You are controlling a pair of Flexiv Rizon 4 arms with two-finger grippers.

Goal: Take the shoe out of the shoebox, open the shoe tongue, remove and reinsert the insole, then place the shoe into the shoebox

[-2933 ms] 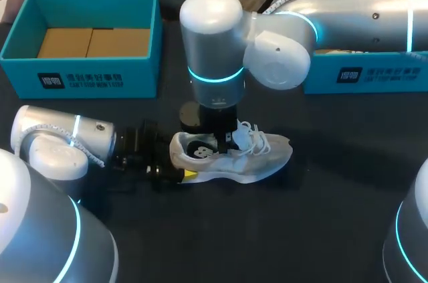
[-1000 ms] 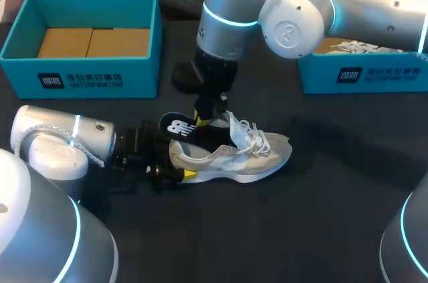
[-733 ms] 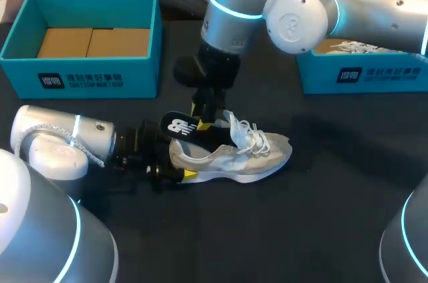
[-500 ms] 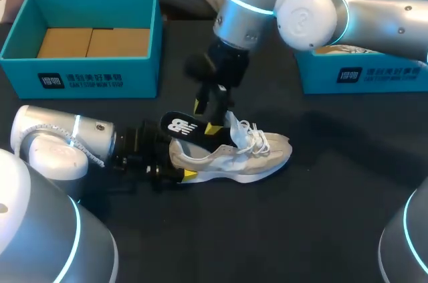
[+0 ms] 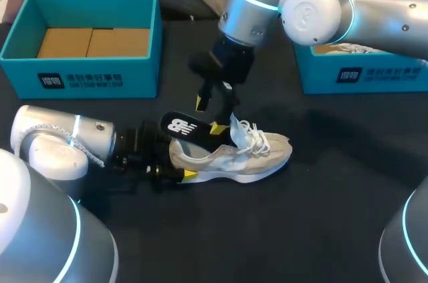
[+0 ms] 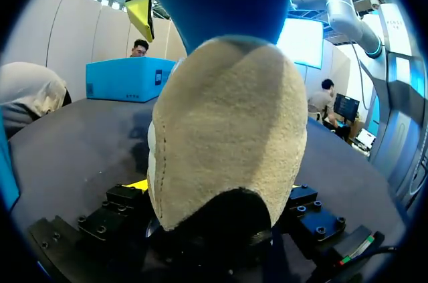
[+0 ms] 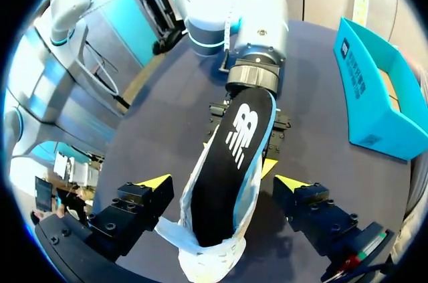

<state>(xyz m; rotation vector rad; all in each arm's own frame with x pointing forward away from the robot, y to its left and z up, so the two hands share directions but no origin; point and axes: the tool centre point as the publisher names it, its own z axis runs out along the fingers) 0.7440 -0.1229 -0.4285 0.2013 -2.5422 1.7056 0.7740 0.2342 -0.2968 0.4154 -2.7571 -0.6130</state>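
**Insole half out of the shoe, right gripper open above it**

Dark tabletop (image 5: 321, 216) carries everything, with the two arms reaching in from either side. The right arm (image 5: 314, 9) comes over from the far right and the left arm (image 5: 60, 139) lies low along the near left. A teal shoebox (image 5: 80, 79) stands at the far left corner, well apart from the work. A second teal box (image 5: 361, 75) sits at the far right.

The shoe (image 5: 254, 159), pale and laced, stands on its sole at the middle of the table, outside both boxes, with its heel toward the left arm. The left gripper (image 5: 177, 166) is clamped on that heel, one finger on each side.

The black insole (image 5: 184, 127) pokes out over the heel collar, its front end down inside the shoe beneath the raised tongue (image 5: 234, 126). The right gripper (image 5: 209, 115) hangs just above it with its fingers spread, holding nothing.

Removal looks about half done. To finish it well, the right gripper should likely pinch the free heel end of the insole squarely. It should then draw back and up along the shoe's length rather than straight up, so the front end slides free without buckling. The left gripper's firm hold on the heel should keep the shoe from lifting along with it.
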